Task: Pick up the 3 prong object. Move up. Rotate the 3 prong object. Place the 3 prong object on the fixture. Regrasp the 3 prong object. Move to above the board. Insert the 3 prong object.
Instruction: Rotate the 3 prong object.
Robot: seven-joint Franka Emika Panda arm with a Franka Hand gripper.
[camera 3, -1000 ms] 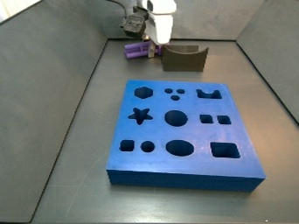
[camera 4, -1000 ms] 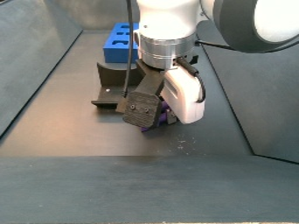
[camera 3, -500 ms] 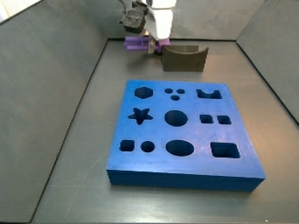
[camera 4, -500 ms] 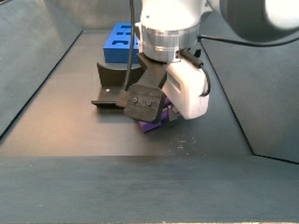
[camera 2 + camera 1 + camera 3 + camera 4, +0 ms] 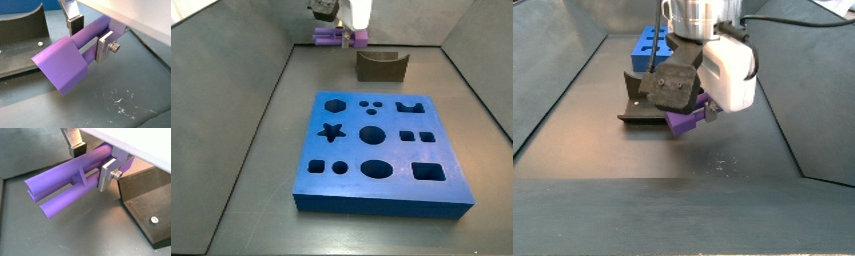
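Note:
My gripper [image 5: 92, 159] is shut on the 3 prong object [image 5: 70, 183], a light-purple piece with parallel prongs and a blocky base. It also shows in a wrist view [image 5: 67, 65]. The silver fingers [image 5: 105, 46] clamp its prongs crosswise. In both side views the piece [image 5: 334, 38] [image 5: 687, 118] hangs above the floor, next to the fixture [image 5: 381, 66]. The fixture is a dark olive-brown block with a U notch, also seen in a side view [image 5: 640, 103]. The blue board [image 5: 378, 150] with dark cut-outs lies apart from it on the floor.
Grey walls enclose the dark floor [image 5: 265, 140] on all sides. The fixture's dark base plate [image 5: 147, 208] lies close beside the held piece. The board's end [image 5: 649, 46] shows behind the arm.
The gripper has risen with the 3 prong object in it; the piece has left the floor and now hangs higher beside the fixture.

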